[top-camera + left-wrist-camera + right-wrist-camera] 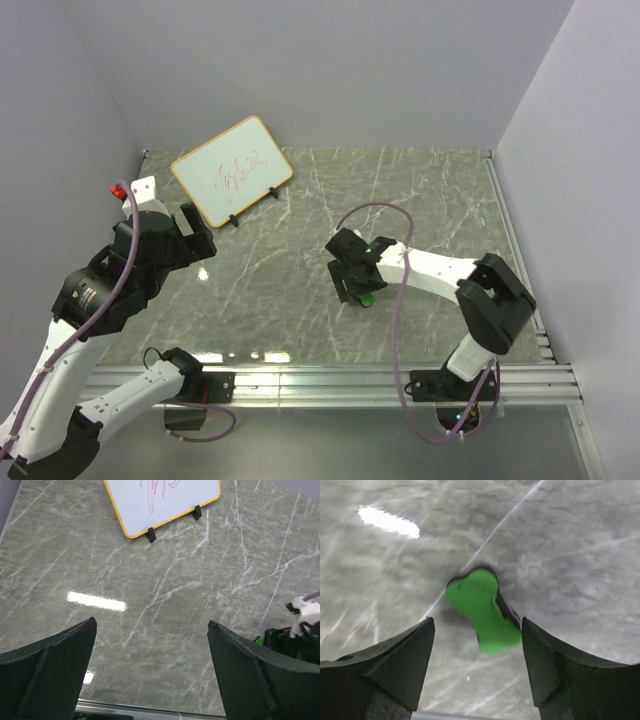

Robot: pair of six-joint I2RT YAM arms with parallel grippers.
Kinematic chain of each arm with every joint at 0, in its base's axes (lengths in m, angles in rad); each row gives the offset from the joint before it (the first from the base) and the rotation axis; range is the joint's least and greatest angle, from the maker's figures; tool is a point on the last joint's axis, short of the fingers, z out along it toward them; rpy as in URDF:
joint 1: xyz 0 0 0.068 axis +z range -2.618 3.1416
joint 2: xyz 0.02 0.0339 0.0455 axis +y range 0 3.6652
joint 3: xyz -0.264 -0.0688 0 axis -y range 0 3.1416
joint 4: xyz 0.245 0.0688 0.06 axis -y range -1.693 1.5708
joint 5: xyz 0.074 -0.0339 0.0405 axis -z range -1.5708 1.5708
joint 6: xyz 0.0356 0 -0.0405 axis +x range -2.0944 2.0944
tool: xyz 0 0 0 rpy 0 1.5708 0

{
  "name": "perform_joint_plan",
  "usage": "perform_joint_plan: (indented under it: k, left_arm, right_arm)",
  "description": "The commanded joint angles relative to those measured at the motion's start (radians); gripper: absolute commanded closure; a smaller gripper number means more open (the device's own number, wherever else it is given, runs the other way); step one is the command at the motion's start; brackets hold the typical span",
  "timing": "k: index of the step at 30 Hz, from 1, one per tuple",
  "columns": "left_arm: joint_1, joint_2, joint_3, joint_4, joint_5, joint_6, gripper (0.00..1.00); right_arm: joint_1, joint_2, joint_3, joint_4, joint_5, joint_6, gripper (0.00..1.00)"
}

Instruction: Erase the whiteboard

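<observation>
The whiteboard [215,185] stands at the back left of the table [430,200], near the left wall. It is propped on two small black feet [150,535] and turned at an angle to the table edge. Red scribbles [240,167] cross the middle of its white face, and a thin yellow frame runs around it.

The left gripper [195,232] hangs above the left part of the table, just in front of the whiteboard and apart from it. Its jaws are spread wide with nothing between them; the wrist view shows only bare stone in the gap, with the lower edge of the board beyond.

The right gripper [352,285] is down near the middle of the table, well apart from the whiteboard. Its jaws stand apart on either side of a small green eraser [482,612] that lies flat on the stone. The eraser lies slantwise in the gap. There is clear space between it and the left finger [395,665], while its near end sits right beside the right finger [560,670]. The wrist view is blurred there, so it may be touching that finger, but I cannot tell. The jaws are not clamped on it.
</observation>
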Motion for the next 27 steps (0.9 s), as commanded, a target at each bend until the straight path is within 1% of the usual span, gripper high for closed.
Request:
perform_joint_plan:
  k: [1, 3, 13, 16, 19, 20, 21, 22, 27]
  left_arm:
    - [-0.003, 0.007, 0.014, 0.003, -0.003, -0.012, 0.01]
    - [-0.003, 0.016, 0.01, 0.01, 0.002, -0.021, 0.01]
    - [-0.003, 0.044, 0.024, 0.021, 0.028, -0.051, 0.0]
    - [-0.003, 0.035, 0.026, 0.015, 0.025, -0.063, 0.01]
    - [-0.003, 0.027, 0.02, 0.014, 0.024, -0.075, 0.01]
    - [-0.003, 0.026, 0.018, 0.014, 0.024, -0.08, 0.01]
    - [-0.003, 0.026, 0.014, 0.014, 0.025, -0.083, 0.01]
    - [-0.003, 0.026, 0.012, 0.012, 0.025, -0.084, 0.01]
    - [-0.003, 0.035, 0.018, 0.009, 0.021, -0.097, 0.01]
  right_arm:
    - [0.0, -0.129, -0.006, 0.057, -0.016, -0.03, 0.22]
    - [-0.006, -0.146, -0.007, 0.054, -0.013, -0.046, 0.22]
    - [-0.017, -0.05, 0.014, 0.085, -0.001, -0.096, 0.23]
    - [-0.032, -0.05, -0.013, 0.102, -0.008, -0.105, 0.24]
    - [-0.046, -0.048, -0.041, 0.12, -0.022, -0.11, 0.27]
    - [-0.049, -0.045, -0.047, 0.126, -0.025, -0.112, 0.3]
    - [-0.049, -0.043, -0.05, 0.129, -0.021, -0.109, 0.36]
    - [-0.052, -0.034, -0.058, 0.134, -0.021, -0.102, 0.38]
    - [-0.051, -0.03, -0.093, 0.152, -0.048, -0.067, 0.41]
